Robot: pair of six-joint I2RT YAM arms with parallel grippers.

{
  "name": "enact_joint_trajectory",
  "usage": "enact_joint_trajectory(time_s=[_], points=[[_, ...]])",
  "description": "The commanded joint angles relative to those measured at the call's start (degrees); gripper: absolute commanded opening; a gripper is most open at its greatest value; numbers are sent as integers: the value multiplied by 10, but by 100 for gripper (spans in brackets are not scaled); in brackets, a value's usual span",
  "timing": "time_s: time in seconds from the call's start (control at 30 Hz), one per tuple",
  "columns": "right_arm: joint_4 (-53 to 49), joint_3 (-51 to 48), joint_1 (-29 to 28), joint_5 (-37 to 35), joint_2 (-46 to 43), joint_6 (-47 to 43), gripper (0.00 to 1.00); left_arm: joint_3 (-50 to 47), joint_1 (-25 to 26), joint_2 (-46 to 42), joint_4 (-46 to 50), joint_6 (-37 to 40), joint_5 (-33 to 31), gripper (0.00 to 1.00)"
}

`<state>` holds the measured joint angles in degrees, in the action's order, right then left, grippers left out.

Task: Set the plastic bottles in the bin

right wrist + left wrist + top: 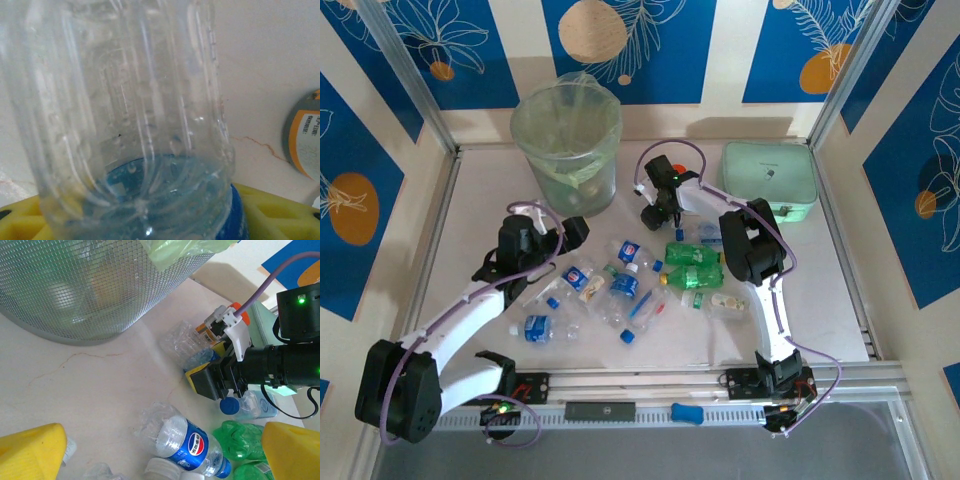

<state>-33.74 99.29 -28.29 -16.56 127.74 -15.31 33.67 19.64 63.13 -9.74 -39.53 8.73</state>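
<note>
Right gripper (653,216) has a clear bottle (130,100) between its yellow pads (282,212), tips cut off, so a real pinch is hard to call. Left gripper (162,440) spread wide.

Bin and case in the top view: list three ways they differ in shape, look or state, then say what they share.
The bin is round and tall; the case is rectangular and low. The bin is see-through; the case is opaque. The bin is open on top; the case looks shut. Both are pale green.
</note>
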Motion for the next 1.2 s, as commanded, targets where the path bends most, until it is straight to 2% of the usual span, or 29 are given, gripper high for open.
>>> enact_joint_trajectory(time_s=[0.0, 0.2, 0.6, 0.9, 1.17], points=[[1, 10, -7, 9, -5, -9, 54, 23, 3, 2, 13, 6, -3, 99], [2, 9, -1, 39, -43, 13, 51, 28, 3, -2, -3, 9, 16, 99], [32, -77, 10, 167, -227, 136, 51, 74, 24, -13, -29, -29, 41, 99], [130, -194, -29, 241, -338, 214, 51, 128, 75, 10, -56, -43, 24, 100], [213, -280, -67, 247, -398, 254, 51, 145, 111, 66, -91, -74, 20, 99]])
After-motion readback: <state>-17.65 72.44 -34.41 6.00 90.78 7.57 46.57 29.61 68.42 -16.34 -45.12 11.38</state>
